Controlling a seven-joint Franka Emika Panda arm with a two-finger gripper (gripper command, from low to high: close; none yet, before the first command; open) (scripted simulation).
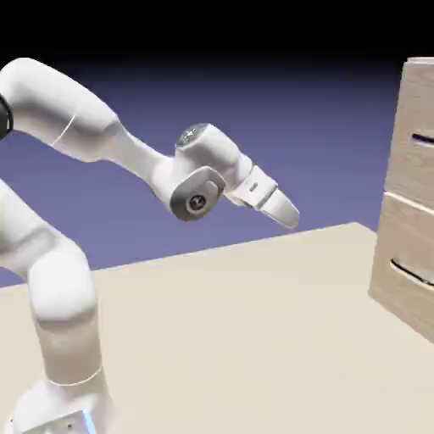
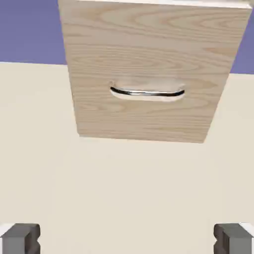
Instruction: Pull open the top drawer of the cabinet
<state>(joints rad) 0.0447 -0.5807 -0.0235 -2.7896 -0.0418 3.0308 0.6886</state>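
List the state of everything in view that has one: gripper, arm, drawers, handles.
Gripper: open, nothing between the fingertips.
Arm: raised above the table, short of the cabinet.
Top drawer: closed.
Lower drawer: closed.
Top handle: free, untouched.
Lower handle: free, untouched.

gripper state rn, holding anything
Gripper: open, jaws wide apart, nothing held between them.
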